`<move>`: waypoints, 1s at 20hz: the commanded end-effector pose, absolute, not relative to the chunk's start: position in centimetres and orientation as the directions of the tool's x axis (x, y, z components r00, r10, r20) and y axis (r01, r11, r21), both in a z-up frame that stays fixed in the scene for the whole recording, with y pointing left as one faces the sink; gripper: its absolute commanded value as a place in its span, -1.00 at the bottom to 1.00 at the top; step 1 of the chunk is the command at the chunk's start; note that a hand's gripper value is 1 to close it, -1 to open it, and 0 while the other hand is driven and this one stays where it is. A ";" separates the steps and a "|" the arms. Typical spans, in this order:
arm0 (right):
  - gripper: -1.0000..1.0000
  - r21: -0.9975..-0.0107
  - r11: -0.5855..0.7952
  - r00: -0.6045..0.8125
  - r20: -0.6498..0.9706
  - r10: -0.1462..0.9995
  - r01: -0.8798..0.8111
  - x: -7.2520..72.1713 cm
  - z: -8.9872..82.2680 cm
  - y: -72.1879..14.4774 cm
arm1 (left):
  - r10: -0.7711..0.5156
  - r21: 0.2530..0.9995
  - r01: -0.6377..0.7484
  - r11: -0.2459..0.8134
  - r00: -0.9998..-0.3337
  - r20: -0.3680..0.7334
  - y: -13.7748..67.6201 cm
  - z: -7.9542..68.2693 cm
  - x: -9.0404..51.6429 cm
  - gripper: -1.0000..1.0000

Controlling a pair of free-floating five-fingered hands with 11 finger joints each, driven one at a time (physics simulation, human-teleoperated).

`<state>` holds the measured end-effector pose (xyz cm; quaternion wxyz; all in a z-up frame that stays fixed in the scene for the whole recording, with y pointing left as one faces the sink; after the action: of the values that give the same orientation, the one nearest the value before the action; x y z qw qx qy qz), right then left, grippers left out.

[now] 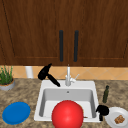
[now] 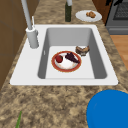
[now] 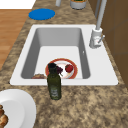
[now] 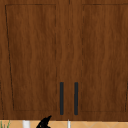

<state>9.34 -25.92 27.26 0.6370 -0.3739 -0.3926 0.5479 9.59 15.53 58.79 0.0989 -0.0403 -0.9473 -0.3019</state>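
Left hand [image 1: 44, 72] hovers by faucet [image 1: 68, 77]; right hand [image 1: 102, 110] beside white plate [image 1: 110, 117].

Black left robot hand [image 1: 44, 72], black right robot hand [image 1: 102, 110], white sink [image 1: 40, 100], speckled brown-and-tan granite bench [image 1: 25, 92], blue plate [image 1: 16, 112], big red ball [image 1: 67, 114], dark green bottle [image 3: 54, 82], red-rimmed white plate [image 2: 66, 61], dark brown wood-grain cabinet [image 4: 32, 57] with black handles [image 4: 61, 98].
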 end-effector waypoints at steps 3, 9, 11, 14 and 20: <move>0.00 -0.907 0.120 0.091 0.091 0.992 -0.404 9.3 27.3 -25.9 | -0.111 0.519 0.011 0.854 -0.973 0.204 15.5 59.2 9.2 -1.00; 0.00 -0.907 0.120 0.091 0.091 0.992 -0.404 9.3 27.3 -25.9 | -0.179 0.538 -0.063 0.840 -0.970 0.165 15.5 59.6 9.2 -1.00; 0.00 -0.907 0.120 0.091 0.091 0.992 -0.404 9.3 27.3 -25.9 | -0.203 0.550 -0.088 0.831 -0.968 0.151 15.5 59.6 9.2 -1.00; 0.00 -0.907 0.120 0.091 0.091 0.992 -0.404 9.3 27.3 -25.9 | -0.240 0.566 -0.128 0.815 -0.962 0.127 15.5 59.5 9.2 -1.00; 0.00 -0.907 0.120 0.091 0.091 0.992 -0.404 9.3 27.3 -25.9 | -0.264 0.499 -0.180 0.848 -0.959 0.103 15.5 62.0 8.5 -1.00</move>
<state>9.34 -25.92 27.26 0.6370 -0.3739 -0.3926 0.5479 8.78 15.52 60.93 0.0720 0.0726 -0.9512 -0.2910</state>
